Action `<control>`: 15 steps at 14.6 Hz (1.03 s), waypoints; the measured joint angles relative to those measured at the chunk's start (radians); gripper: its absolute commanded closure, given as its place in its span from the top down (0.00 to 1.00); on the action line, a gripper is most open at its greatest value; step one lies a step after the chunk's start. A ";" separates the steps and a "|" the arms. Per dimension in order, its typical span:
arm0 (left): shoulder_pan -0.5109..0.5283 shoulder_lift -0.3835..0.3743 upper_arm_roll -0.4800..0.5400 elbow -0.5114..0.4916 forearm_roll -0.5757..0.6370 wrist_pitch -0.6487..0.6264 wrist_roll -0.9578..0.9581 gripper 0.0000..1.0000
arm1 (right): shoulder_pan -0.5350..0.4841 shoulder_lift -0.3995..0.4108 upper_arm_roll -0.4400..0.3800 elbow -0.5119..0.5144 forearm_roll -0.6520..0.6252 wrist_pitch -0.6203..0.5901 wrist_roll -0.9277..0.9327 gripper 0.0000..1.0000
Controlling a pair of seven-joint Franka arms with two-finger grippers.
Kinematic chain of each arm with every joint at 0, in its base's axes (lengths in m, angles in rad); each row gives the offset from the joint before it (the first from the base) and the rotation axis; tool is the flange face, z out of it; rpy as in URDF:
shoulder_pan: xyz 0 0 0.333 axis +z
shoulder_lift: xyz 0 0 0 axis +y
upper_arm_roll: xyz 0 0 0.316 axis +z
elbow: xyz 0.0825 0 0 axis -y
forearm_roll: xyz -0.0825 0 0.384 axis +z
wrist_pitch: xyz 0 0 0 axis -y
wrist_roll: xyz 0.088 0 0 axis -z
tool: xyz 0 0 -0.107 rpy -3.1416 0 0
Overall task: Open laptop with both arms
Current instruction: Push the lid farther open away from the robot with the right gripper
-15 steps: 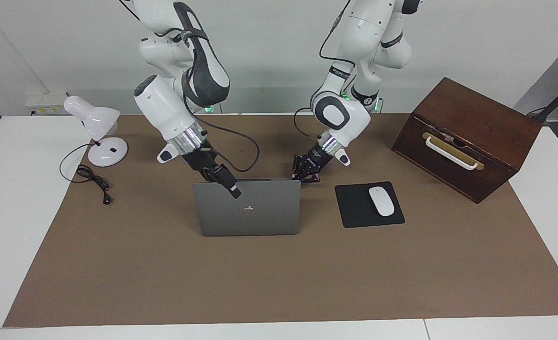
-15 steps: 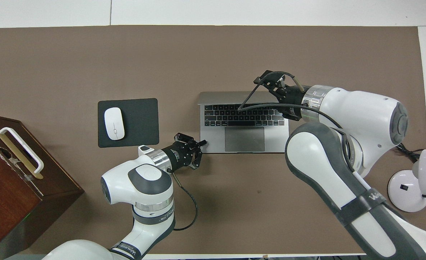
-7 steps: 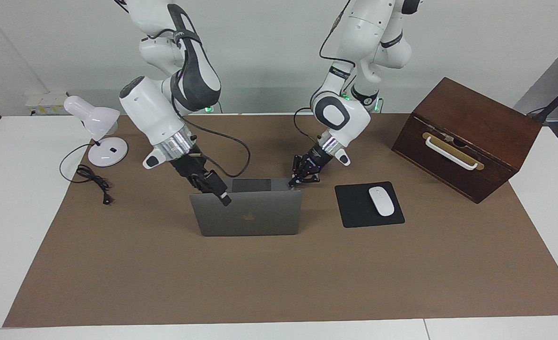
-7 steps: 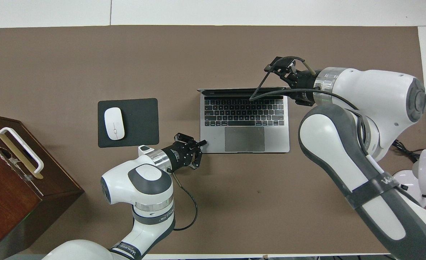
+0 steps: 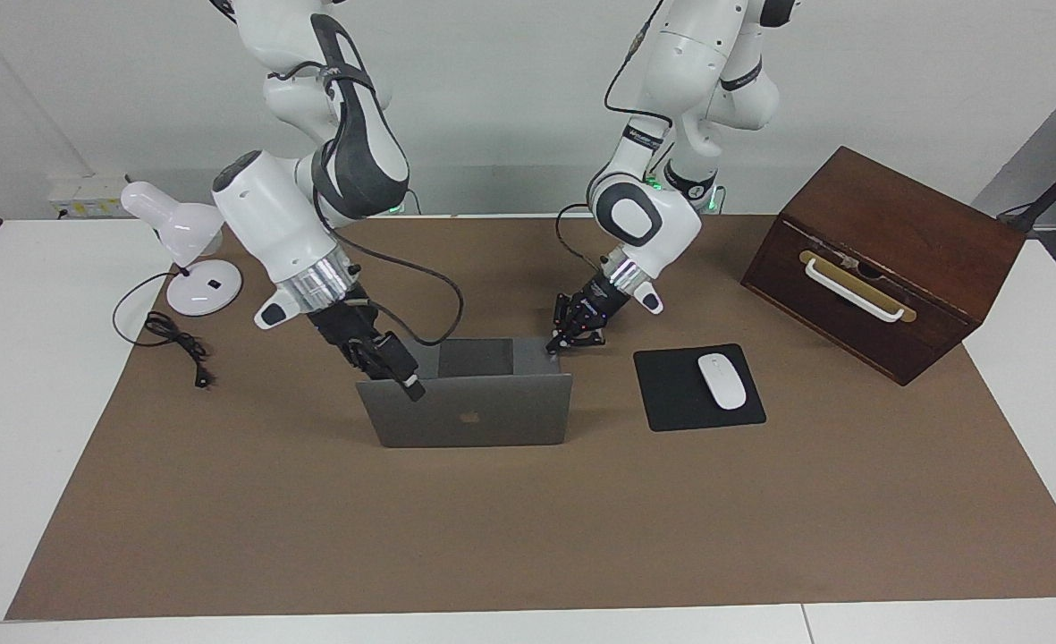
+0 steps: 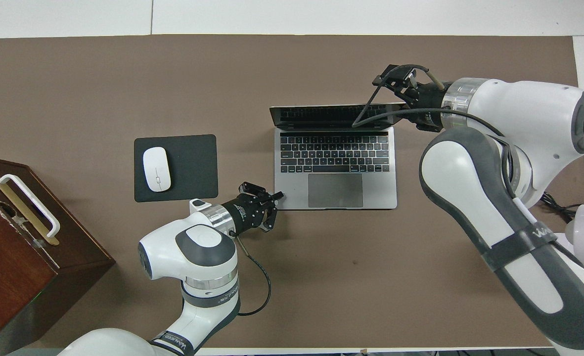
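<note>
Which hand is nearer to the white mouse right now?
Left. The left hand presses on the laptop base's corner nearest the mouse; the right hand is at the lid's top edge, at the corner away from the mouse.

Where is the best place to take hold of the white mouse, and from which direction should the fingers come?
Grip the mouse across its two long sides, coming straight down from above. It lies flat on the black mouse pad, low and rounded, with its narrow width between those sides, and nothing stands close around it.
</note>
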 measured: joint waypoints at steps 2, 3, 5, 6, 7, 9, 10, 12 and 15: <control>0.000 0.000 0.000 0.000 0.000 0.000 0.000 0.00 | -0.003 0.011 -0.003 0.013 -0.001 0.000 -0.010 1.00; 0.000 0.000 0.000 0.000 0.000 0.000 0.000 0.00 | -0.004 0.017 -0.006 0.019 -0.001 0.000 -0.017 1.00; 0.000 0.000 0.000 0.000 0.000 0.000 0.000 0.00 | -0.005 0.027 -0.011 0.030 -0.001 0.000 -0.033 1.00; 0.000 0.000 0.000 0.000 0.000 0.000 0.000 0.00 | -0.006 0.030 -0.013 0.035 -0.001 0.000 -0.035 1.00; 0.000 0.000 0.000 0.000 0.000 0.000 0.000 0.00 | -0.007 0.033 -0.016 0.038 -0.001 0.000 -0.036 1.00; 0.000 0.000 0.000 0.000 0.000 0.000 0.000 0.00 | -0.007 0.038 -0.019 0.044 -0.001 0.000 -0.049 1.00; 0.000 0.000 0.000 0.000 0.000 0.000 0.000 0.00 | -0.007 0.041 -0.022 0.048 -0.001 0.000 -0.053 1.00; 0.000 0.000 0.000 0.000 0.000 0.000 0.000 0.00 | -0.007 0.046 -0.030 0.052 -0.001 0.000 -0.058 1.00; 0.000 0.000 0.000 0.000 0.000 0.000 0.000 0.00 | -0.007 0.057 -0.033 0.066 -0.001 0.000 -0.063 1.00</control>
